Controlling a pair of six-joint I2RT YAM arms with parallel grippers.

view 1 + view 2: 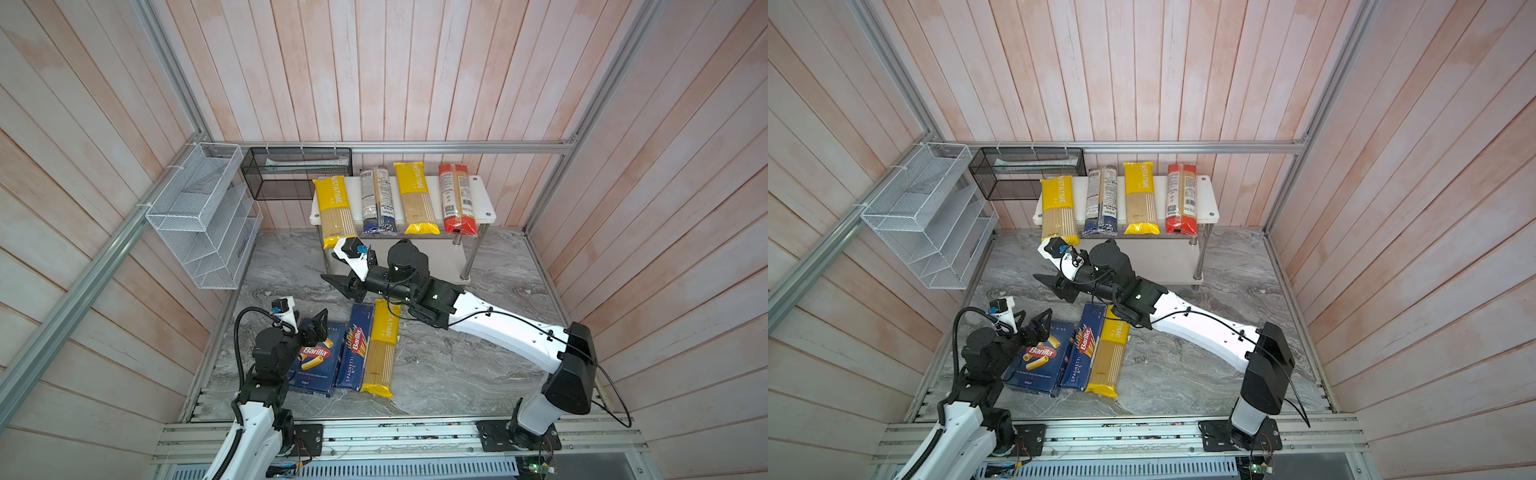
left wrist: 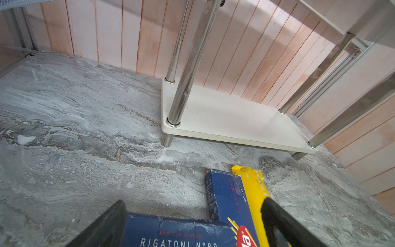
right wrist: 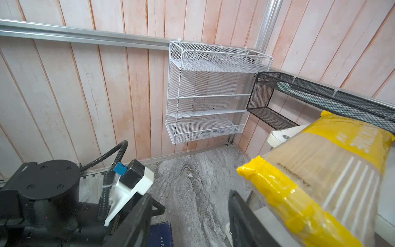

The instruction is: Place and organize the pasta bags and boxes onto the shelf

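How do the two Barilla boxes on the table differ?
The rigatoni box is wide and shows tube pasta; the spaghetti box is long, narrow and shows strands. The rigatoni box lies outermost on the left; the spaghetti box lies between it and a yellow bag. Both are dark blue, flat on the table.

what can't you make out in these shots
- Rigatoni box: one side behind the left arm in both top views; cut by the edge in the left wrist view.
- Floor yellow bag: far end under the right arm in both top views.
- Black mesh basket, top views: pale contents unclear through mesh.
- Blue-ended bag, top views: label print too small.
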